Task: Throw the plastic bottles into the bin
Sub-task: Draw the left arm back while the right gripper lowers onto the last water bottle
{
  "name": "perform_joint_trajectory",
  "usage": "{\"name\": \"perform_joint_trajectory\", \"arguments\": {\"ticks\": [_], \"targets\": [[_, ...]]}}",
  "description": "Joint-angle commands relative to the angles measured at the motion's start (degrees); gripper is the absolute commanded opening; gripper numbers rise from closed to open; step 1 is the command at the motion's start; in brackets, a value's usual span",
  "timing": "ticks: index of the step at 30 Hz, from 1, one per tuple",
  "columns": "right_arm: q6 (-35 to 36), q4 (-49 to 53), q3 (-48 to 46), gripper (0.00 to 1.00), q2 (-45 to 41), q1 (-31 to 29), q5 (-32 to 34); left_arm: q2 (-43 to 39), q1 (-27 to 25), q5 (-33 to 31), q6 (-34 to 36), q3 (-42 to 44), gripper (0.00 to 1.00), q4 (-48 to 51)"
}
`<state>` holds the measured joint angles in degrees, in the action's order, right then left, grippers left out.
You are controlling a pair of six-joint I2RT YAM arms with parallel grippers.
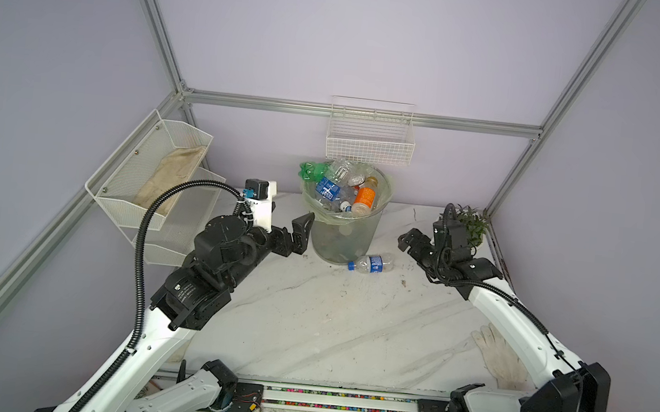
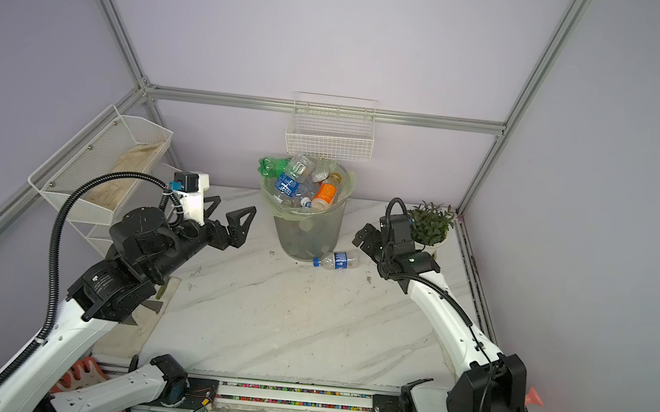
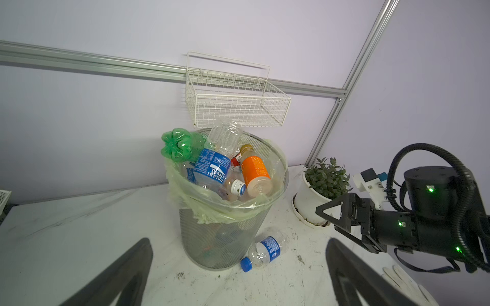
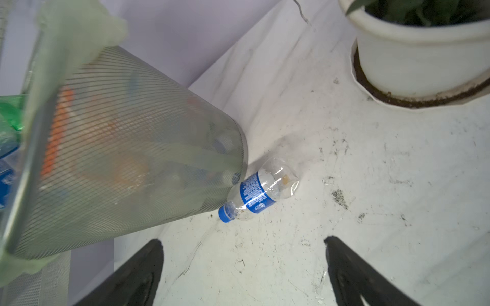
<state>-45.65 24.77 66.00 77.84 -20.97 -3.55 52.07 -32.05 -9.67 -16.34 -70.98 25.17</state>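
While the bin is heaped full, both arms hover empty, right gripper and left gripper spread wide. One loose bottle lies against bin's base, nearer right gripper, long axis across the table, cap leftward.

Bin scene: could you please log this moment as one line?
bin: heaped | bottle: at bin's base | left gripper: open | right gripper: open
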Motion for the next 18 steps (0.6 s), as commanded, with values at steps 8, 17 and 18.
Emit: {"name": "perform_joint_trajectory", "arguments": {"ticks": [8, 17, 18], "targets": [[-7.88, 0.47, 0.36, 0.97, 10.12, 4.38, -15.95, -3.51, -0.14, -1.40, -4.04, 7.32, 1.00, -1.33], [-17.02, 3.56, 1.57, 0.97, 13.86, 4.32, -11.52, -5.79, -0.11, -2.26, -5.01, 10.48, 1.00, -0.93], [-18.48, 2.95, 1.26, 0.97, 13.46, 4.41, -11.29, -6.01, -0.14, -2.41, -5.06, 10.80, 1.00, -1.00]]}}
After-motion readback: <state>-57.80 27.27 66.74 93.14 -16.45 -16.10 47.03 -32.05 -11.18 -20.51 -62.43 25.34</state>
